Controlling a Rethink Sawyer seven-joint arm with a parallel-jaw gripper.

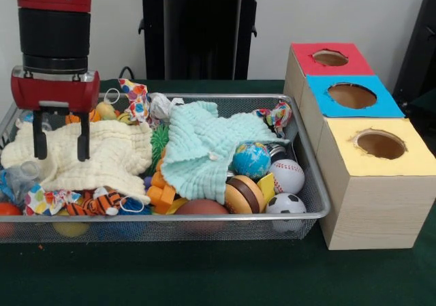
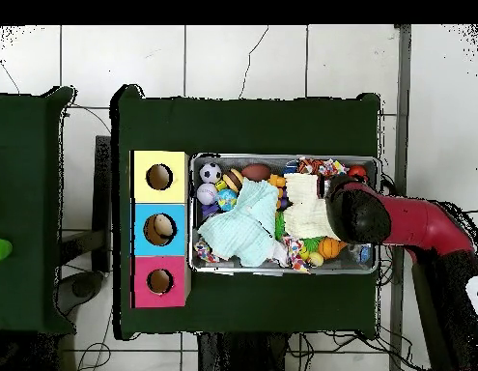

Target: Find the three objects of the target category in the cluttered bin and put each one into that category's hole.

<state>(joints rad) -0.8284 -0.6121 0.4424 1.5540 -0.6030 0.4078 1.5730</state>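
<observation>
The wire mesh bin [image 1: 310,176] is full of toys and cloths; it also shows in the overhead view [image 2: 281,271]. My gripper [image 1: 61,156] is open and empty, low over a cream cloth [image 1: 109,156] at the bin's left end. I cannot tell whether the fingertips [image 1: 39,155] touch the cloth. A clear plastic item [image 1: 27,172] pokes out by the cloth's left edge, under and left of the gripper. No silver can is clearly visible. In the overhead view the arm's head [image 2: 356,214] hides the gripper.
A mint cloth [image 1: 204,149] covers the bin's middle. A globe ball [image 1: 251,159], baseball [image 1: 287,175], soccer ball [image 1: 285,204] and burger toy [image 1: 244,193] lie at its right. Right of the bin stand boxes with a red-topped hole [image 1: 330,58], a blue one [image 1: 351,95] and a yellow one [image 1: 380,144].
</observation>
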